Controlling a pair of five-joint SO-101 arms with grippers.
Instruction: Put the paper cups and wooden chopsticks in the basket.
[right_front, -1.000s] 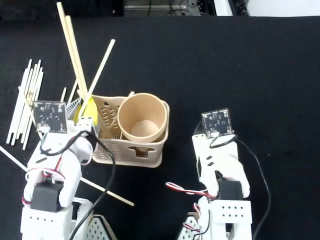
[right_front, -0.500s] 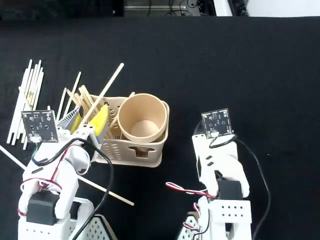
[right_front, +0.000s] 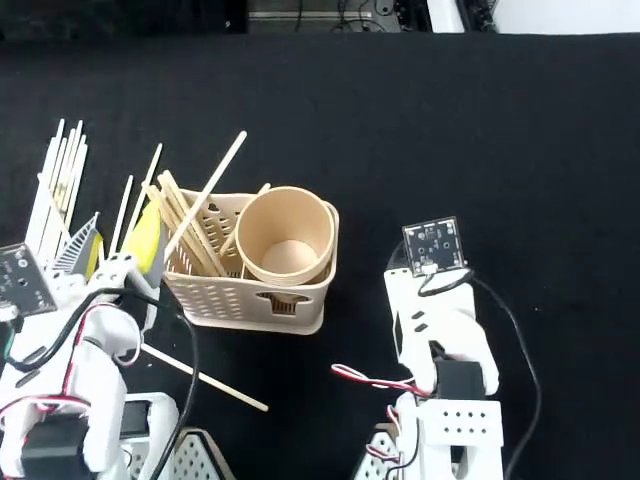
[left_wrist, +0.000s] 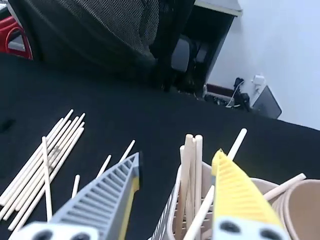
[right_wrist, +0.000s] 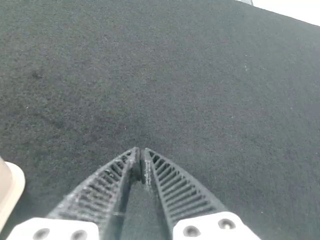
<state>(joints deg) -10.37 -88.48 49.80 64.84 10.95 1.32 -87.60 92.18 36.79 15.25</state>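
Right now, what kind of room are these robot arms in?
Probably an office or small lab: a mesh office chair stands behind the black-covered table, with cables along a white wall.

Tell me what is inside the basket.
Inside the basket stand a stack of nested paper cups, open end up, and a bundle of wooden chopsticks leaning beside it. The basket floor under them is covered, so anything lying there cannot be seen.
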